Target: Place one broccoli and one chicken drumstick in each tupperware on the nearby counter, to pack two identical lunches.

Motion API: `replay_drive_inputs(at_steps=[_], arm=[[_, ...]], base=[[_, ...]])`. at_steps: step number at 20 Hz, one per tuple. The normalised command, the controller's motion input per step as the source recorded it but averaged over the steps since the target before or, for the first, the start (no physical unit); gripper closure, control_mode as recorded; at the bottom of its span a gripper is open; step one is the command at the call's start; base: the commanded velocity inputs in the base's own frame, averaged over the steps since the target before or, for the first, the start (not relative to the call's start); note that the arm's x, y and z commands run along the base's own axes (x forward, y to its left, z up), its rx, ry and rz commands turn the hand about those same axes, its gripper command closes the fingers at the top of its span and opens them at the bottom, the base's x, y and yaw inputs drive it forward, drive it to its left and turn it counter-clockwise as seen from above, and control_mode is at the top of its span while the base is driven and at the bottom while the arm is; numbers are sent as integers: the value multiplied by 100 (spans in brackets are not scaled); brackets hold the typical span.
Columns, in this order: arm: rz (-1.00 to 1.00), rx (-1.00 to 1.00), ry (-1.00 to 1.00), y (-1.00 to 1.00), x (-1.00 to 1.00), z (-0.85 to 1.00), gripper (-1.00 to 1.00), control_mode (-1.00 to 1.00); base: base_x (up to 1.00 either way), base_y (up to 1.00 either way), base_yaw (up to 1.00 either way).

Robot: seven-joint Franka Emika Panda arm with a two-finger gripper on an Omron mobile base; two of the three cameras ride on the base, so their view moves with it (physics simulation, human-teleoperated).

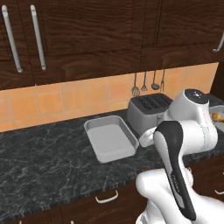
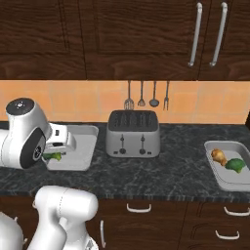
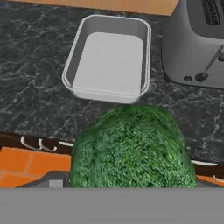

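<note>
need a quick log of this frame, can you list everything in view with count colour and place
tupperware: 2, grey; empty one left of the toaster, the other far right with food in it
broccoli: 2, green; one in the gripper, one in right tupperware
chicken drumstick: 1, golden brown, right tupperware
toaster: 1, silver, counter middle
hanging utensils: 4, dark metal, on orange wall
counter: 1, black-grey marbled
gripper: 1, holding broccoli, beside left tupperware
</note>
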Motion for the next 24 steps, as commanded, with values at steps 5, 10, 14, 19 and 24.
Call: replay_drive_inputs(at_steps=[5, 10, 14, 19, 24], arm=[[0, -1, 8, 72, 92, -84, 100, -100], [0, -7, 8, 19, 100, -80, 100, -100], [0, -3, 27, 0, 100, -6, 100, -100], [0, 0, 34, 6, 88, 7, 100, -100], [3, 0, 20, 0, 17, -21, 100, -100]], base=[[0, 0, 0], [0, 0, 0], [0, 0, 0], [0, 0, 0], [0, 0, 0]])
